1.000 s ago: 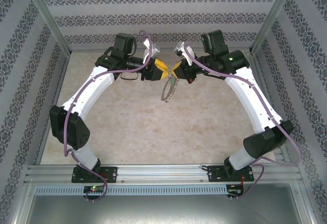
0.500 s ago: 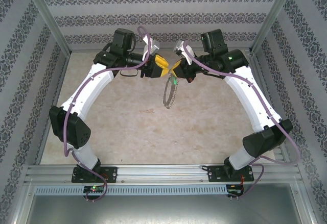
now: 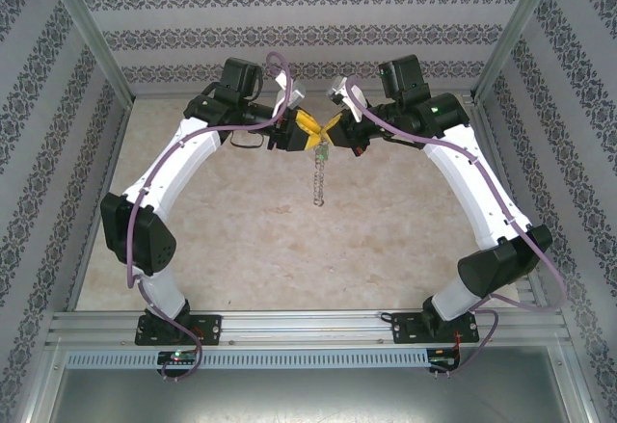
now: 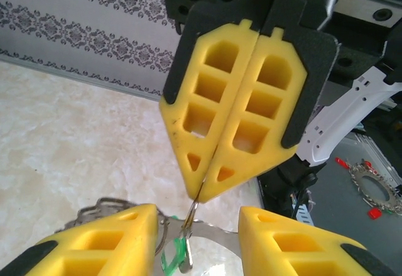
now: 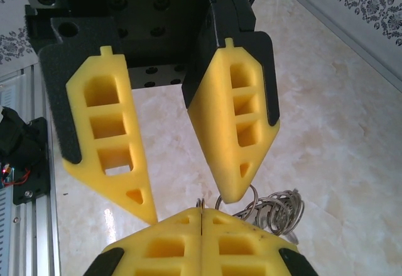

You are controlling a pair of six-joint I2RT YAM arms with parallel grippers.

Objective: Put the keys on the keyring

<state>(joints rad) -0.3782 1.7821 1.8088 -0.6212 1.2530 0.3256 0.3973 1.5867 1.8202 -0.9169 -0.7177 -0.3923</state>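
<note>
The keyring (image 3: 317, 180) hangs as a narrow silvery strand from between the two grippers, above the table. My right gripper (image 3: 334, 132) is shut on a thin wire loop at the top of the keyring (image 4: 213, 233). Its closed tips (image 4: 201, 192) show from the front in the left wrist view. The small green-headed key (image 4: 171, 260) dangles just under that pinch, and shows as a green speck (image 3: 325, 154) from above. My left gripper (image 4: 198, 212) is open, with one finger on each side of the ring's top. A bunch of small rings (image 5: 276, 210) shows beside the right gripper (image 5: 200, 212).
The marble-patterned table (image 3: 251, 230) lies below the arms, fenced by patterned walls (image 3: 308, 38) and an aluminium frame. The near edge carries a metal rail (image 3: 308, 327) with both arm bases. Both arms arch inward and meet at the back centre.
The keyring has gone from a wide loop to a narrow hanging strand. The left arm has shifted slightly to the right and back; the right arm has barely moved.
</note>
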